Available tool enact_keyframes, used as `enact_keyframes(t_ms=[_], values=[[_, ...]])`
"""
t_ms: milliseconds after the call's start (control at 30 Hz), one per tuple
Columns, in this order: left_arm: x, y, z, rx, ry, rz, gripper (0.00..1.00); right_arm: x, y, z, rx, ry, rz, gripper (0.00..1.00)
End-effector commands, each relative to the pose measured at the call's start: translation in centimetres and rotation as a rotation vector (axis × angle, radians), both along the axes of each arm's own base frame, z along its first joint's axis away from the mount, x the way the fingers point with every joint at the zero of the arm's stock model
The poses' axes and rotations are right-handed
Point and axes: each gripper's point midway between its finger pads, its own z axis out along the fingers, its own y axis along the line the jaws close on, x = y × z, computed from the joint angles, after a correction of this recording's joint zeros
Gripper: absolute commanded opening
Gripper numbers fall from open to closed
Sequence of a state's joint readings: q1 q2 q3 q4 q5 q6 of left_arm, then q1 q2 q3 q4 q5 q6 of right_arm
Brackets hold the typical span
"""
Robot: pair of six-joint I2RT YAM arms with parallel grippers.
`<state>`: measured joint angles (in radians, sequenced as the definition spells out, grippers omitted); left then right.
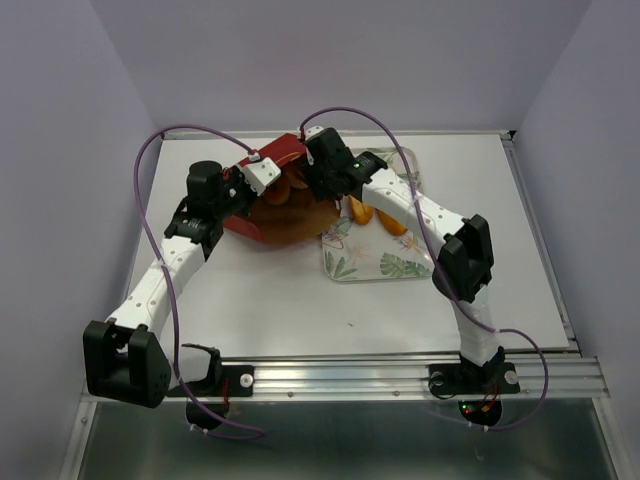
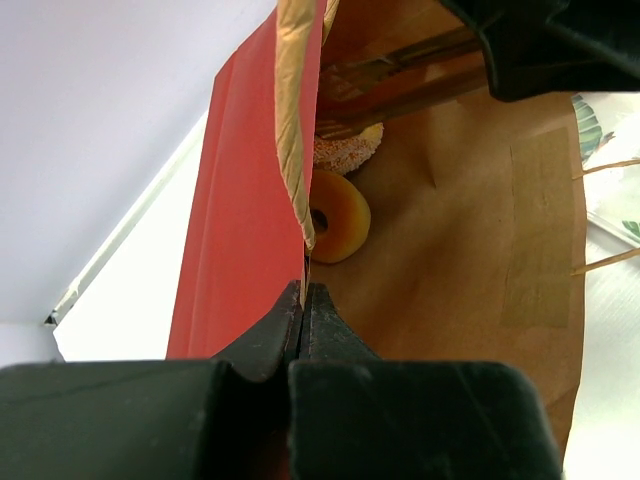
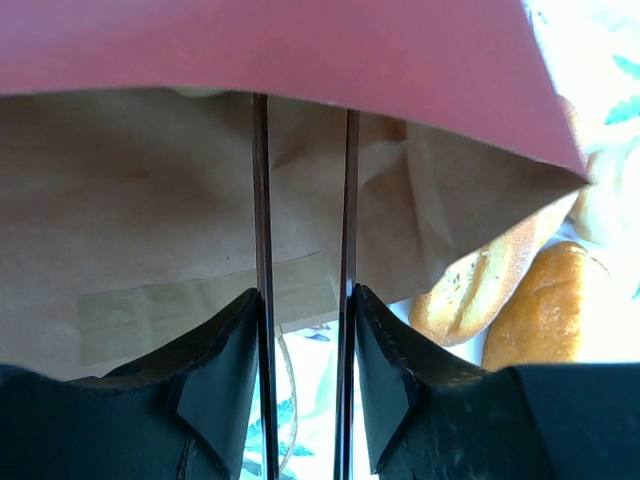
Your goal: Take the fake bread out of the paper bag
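- Left fingers (image 2: 290, 325) are pinched tight on the rim of the paper bag (image 2: 240, 230), which is smooth red outside and brown kraft inside.
- Just beyond them, inside the bag: one glossy ring-shaped bagel (image 2: 338, 215) and one sugar-speckled piece (image 2: 350, 150), partly hidden.
- Right fingers (image 3: 262, 250), two thin blades, stand narrowly apart in the bag's mouth, holding nothing.
- To their right lie two oblong crusty loaves (image 3: 470, 290), outside on the leaf-print tray (image 1: 390, 265).

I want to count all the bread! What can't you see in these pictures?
Top view: both arms cover the mouth of the paper bag, so bread inside is partly hidden.
Left wrist view: the sprinkled bun sits partly behind the right gripper; the bag's folded edge clips the bagel.
Right wrist view: the bag's red flap hides where its fingers end; glare blurs a pale piece at the right edge, beside two loaves.
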<state>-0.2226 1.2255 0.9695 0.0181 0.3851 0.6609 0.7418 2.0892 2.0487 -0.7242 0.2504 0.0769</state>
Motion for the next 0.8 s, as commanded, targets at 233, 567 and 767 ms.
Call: enact_keyframes(t_ms=[233, 567, 767], values=[[0.9, -0.6, 4.2, -0.014, -0.122, -0.025, 0.00, 0.8, 1.4, -0.1, 0.005, -0.043, 0.042, 0.47], [0.8, -0.5, 4.2, -0.013, -0.121, -0.022, 0.00, 1.4, 2.2, -1.0, 0.004, -0.039, 0.051, 0.49], [0.7, -0.6, 4.2, -0.017, -0.119, -0.025, 0.00, 1.8, 2.2, -1.7, -0.009, -0.037, 0.044, 0.49]])
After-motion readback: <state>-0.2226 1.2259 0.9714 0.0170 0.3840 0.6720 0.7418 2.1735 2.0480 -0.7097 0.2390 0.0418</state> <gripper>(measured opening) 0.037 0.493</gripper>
